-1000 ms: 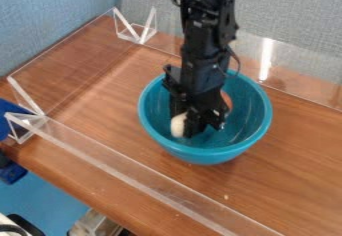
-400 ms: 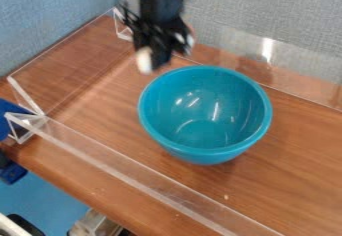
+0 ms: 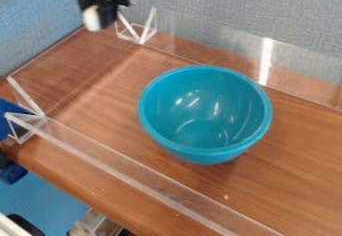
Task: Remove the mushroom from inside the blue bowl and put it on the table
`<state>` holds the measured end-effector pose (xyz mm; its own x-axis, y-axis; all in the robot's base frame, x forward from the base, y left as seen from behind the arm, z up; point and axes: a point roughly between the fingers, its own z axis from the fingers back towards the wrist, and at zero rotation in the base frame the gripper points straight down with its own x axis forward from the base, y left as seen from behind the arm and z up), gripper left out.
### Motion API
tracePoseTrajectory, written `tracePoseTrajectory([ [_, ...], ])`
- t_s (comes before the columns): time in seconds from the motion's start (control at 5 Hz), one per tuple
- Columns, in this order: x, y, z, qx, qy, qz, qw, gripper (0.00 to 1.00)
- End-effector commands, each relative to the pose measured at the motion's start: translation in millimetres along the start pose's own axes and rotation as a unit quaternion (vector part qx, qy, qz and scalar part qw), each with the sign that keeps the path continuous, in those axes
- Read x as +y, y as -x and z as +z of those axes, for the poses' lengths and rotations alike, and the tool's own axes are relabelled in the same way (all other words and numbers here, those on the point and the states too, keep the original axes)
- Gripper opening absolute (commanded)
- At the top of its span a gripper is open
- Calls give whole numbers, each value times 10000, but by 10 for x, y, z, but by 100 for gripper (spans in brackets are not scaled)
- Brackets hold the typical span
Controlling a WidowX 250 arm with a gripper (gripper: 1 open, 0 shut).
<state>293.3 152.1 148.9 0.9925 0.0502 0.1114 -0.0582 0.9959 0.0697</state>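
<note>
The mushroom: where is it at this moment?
The mushroom hangs in the shut pincer at the camera view's upper left, above the table's far corner near a triangular bracket, clear of the blue bowl.

Robot test station in a lab, not a home. Wood-grain desk (image 3: 107, 80) fenced by low clear acrylic strips (image 3: 114, 155) held with triangular brackets (image 3: 138, 25) (a pen to keep things from sliding off). Plain blue-grey backdrop (image 3: 254, 10) behind. One glossy blue bowl (image 3: 206, 113) as prop; black arm hardware at top.
</note>
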Motion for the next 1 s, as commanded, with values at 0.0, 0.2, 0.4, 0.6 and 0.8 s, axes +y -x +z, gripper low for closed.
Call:
tracePoseTrajectory([
  [0.0, 286, -79, 29, -153, -160, 182, 9996, 0],
  [0.2, 396, -100, -148, -10, -199, 237, 9995, 0],
  [0.4, 424, -124, -335, 121, -210, 219, 9995, 0],
  [0.6, 410, -173, -502, 226, -222, 198, 9993, 0],
  [0.8, 361, -236, -631, 286, -218, 172, 9992, 0],
])
